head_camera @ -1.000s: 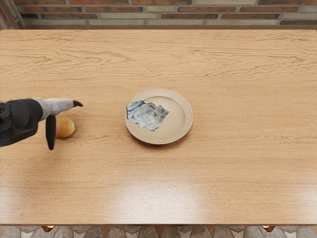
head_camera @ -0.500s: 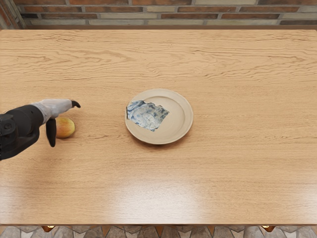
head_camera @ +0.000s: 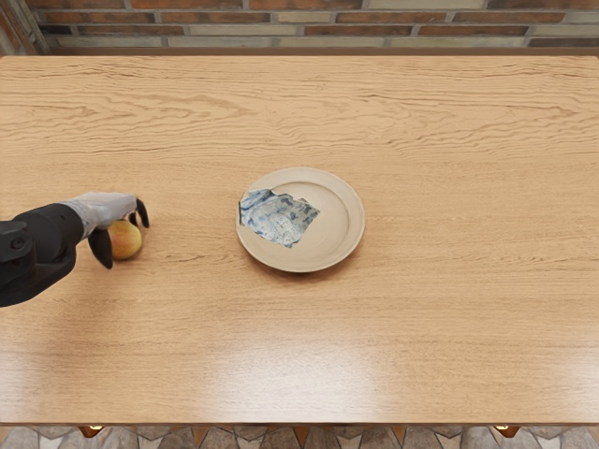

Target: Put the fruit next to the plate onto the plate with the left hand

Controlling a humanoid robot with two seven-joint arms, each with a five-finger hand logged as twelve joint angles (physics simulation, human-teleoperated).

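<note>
Left hand (head_camera: 106,211) curled around the fruit (head_camera: 126,240) on the table (head_camera: 449,140), left of the plate (head_camera: 349,224)

My left hand (head_camera: 105,213) is pale grey, fingertips (head_camera: 102,251) black. The fruit (head_camera: 125,239) is yellow-orange, blushed red. The plate (head_camera: 346,224) is beige with a blue-white mottled patch (head_camera: 278,217); tabletop (head_camera: 421,327) light grained wood.

grey left hand with black fingertips (head_camera: 101,213) now lower over the small round yellow-red fruit (head_camera: 125,240), fingers earlier stretched out straight now curled down around its far side, thumb drawn in against its near left side
</note>
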